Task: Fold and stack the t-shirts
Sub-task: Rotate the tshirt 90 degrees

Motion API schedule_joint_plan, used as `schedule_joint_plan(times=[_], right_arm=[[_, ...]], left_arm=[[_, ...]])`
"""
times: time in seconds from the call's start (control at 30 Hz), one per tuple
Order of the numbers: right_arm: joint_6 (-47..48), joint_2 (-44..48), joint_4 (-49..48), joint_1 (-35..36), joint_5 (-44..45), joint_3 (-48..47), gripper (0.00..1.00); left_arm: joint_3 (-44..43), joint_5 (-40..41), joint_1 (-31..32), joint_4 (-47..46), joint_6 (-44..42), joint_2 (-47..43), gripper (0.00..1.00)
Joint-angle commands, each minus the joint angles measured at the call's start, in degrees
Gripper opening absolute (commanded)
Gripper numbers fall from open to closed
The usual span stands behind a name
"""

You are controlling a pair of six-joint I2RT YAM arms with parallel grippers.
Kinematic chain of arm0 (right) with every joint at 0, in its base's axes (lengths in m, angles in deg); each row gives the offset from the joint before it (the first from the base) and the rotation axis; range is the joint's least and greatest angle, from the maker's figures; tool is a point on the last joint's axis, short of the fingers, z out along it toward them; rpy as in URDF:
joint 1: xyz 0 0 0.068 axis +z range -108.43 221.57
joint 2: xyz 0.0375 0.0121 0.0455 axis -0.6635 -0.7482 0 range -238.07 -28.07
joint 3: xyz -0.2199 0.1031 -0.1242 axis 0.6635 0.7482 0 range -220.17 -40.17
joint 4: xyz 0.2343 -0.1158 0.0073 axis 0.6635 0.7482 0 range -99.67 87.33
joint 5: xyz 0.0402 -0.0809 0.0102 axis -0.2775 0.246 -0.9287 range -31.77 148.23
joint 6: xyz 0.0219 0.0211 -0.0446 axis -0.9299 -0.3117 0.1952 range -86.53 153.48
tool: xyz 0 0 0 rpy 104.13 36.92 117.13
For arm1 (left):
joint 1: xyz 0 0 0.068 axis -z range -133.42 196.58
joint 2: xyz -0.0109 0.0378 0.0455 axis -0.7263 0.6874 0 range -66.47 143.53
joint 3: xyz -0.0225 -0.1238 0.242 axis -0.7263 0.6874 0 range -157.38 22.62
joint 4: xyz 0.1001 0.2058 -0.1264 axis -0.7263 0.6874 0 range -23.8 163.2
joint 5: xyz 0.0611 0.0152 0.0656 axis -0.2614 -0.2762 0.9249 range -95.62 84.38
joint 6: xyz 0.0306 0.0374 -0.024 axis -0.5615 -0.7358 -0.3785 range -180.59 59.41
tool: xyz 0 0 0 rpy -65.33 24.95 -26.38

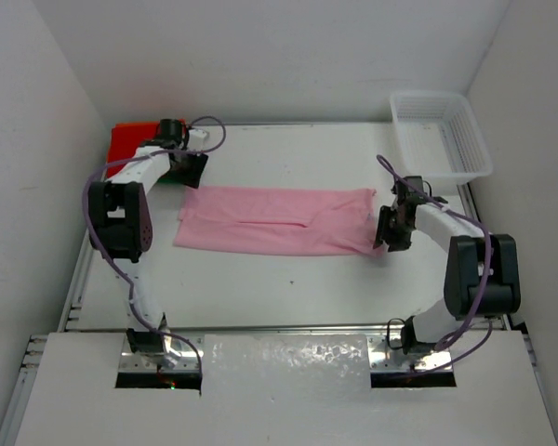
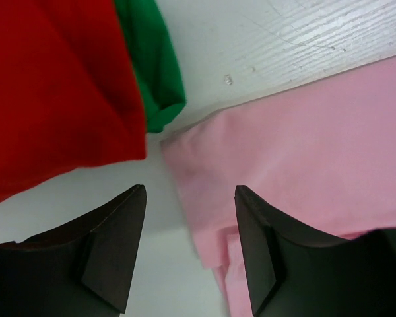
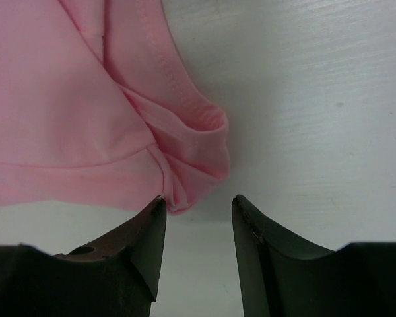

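Pink shirt (image 1: 274, 221) lies flat on the counter (image 1: 288, 279) as a long band, its long axis running left to right between the two arms. Its left end is near, but not touching, the red shirt (image 1: 130, 141) and green shirt (image 2: 152, 66) piled at the far left corner. Left claw (image 1: 188, 167) hovers at the band's left end and right claw (image 1: 389, 230) at its right end, each released with jaws parted on nothing and a corner of cloth at its fingertips. Each arm is nearest its own end, so the next fold probably carries one end across the short axis toward the other.
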Motion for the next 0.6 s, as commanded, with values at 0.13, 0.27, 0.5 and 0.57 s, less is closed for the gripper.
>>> schedule_joint_plan(times=[0.13, 0.27, 0.5, 0.57], right_arm=[[-2.5, -6.2, -8.7, -0.5, -2.9, 0.5, 0.42], [-2.8, -9.7, -8.6, -0.5, -2.7, 0.3, 0.3], [-0.2, -13.3, -5.9, -0.5, 1.5, -5.7, 0.24], [0.2, -14.8, -5.1, -0.5, 2.7, -10.1, 0.24]], left_arm=[[1.6, 9.0, 2.3, -4.7, -1.0, 3.5, 0.54], [6.9, 8.8, 2.4, -6.4, -2.0, 3.6, 0.45], [22.9, 10.3, 2.3, -8.9, -5.2, -1.6, 0.43], [27.7, 10.2, 2.3, -8.6, -6.5, -4.1, 0.42]])
